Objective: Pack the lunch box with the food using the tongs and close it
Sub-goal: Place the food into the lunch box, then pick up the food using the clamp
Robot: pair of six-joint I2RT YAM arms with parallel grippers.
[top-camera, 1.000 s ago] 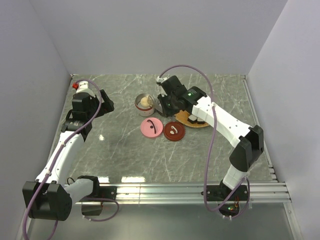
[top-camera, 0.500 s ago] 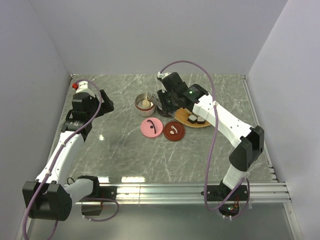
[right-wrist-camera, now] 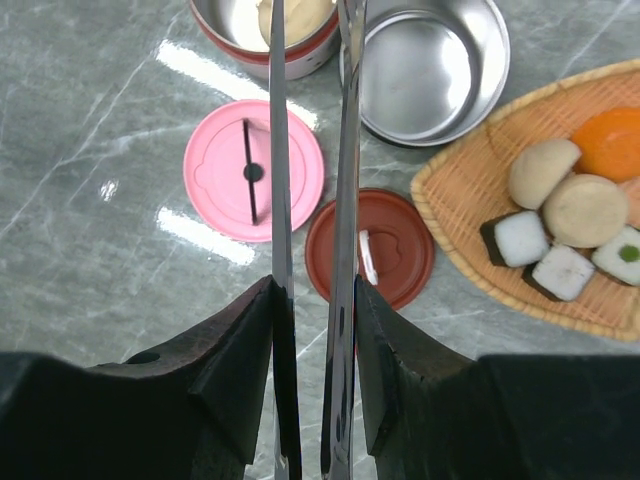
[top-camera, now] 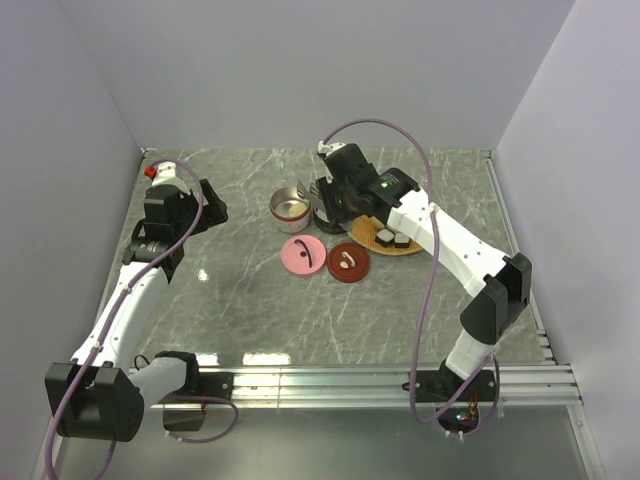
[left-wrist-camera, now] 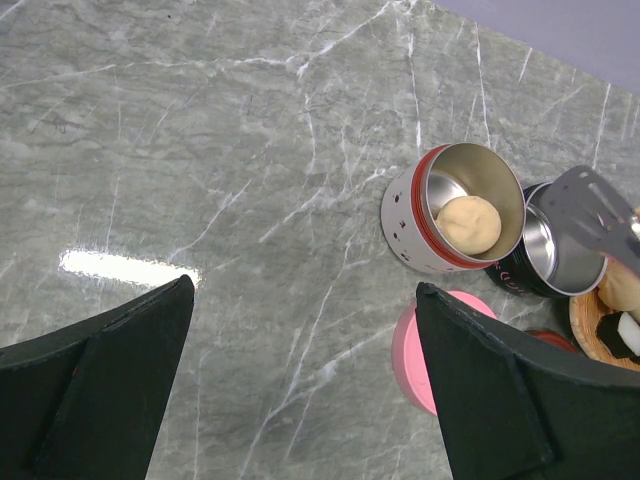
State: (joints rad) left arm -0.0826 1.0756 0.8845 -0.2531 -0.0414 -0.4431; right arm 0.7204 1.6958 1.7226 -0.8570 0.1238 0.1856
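A: What has changed over at the pots?

B: A second ago the tongs (right-wrist-camera: 278, 150) carried a cream ball over the red-rimmed pot (left-wrist-camera: 405, 215). Now that cream ball (left-wrist-camera: 468, 222) lies inside it, and the tongs have drawn back towards 3 o'clock, their tips still by the rim nearest the black pot (right-wrist-camera: 425, 70) next door.

A: And the right gripper (right-wrist-camera: 315, 290)?

B: Its fingers clamp the tongs' two arms from outside, but more loosely than before. The arms stand apart with nothing between them.

A: So one piece is packed?

B: I'd say so. The rest of the food waits on the woven tray (right-wrist-camera: 470, 190), at 4 o'clock from the black pot in the overhead view. I count two cream balls (right-wrist-camera: 545, 170), an orange ball (right-wrist-camera: 610, 140) and three sushi rolls (right-wrist-camera: 520, 240).

A: What is the left gripper (left-wrist-camera: 305, 300) doing?

B: It hovers at 9 o'clock from the pots, well apart from them. Its fingers are spread wide and hold nothing.

A: And the closing?

B: It's a long way off, I think. The pink lid (right-wrist-camera: 255, 170) and the dark red lid (right-wrist-camera: 370, 245) both lie on the table (top-camera: 260, 310), at 6 o'clock from the pots. The next move is probably a swing to the tray for another piece, and a round ball may slip from such thin arms
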